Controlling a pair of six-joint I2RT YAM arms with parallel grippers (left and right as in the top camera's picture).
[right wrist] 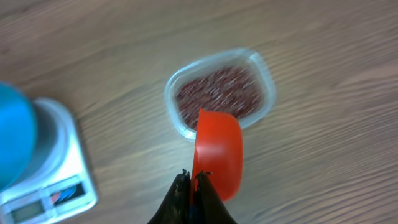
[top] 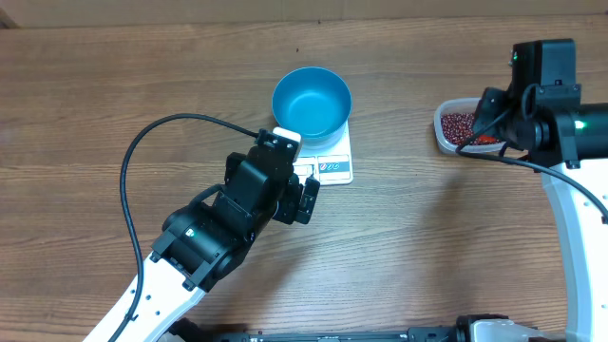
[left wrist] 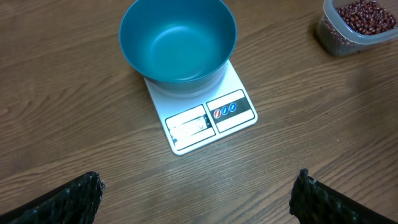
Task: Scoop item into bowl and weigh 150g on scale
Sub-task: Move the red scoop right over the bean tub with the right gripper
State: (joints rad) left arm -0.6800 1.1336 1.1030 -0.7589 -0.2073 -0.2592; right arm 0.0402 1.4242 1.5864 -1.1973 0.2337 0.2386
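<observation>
Two states: right gripper pinches the red scoop; left gripper gapes empty.

The brown wood-grain tabletop carried two things directly. A small flat white scale sat a little toward twelve o'clock of its middle, its display edge turned to six o'clock. A clear plastic tub rested well apart from the scale, at roughly three o'clock of it.
</observation>
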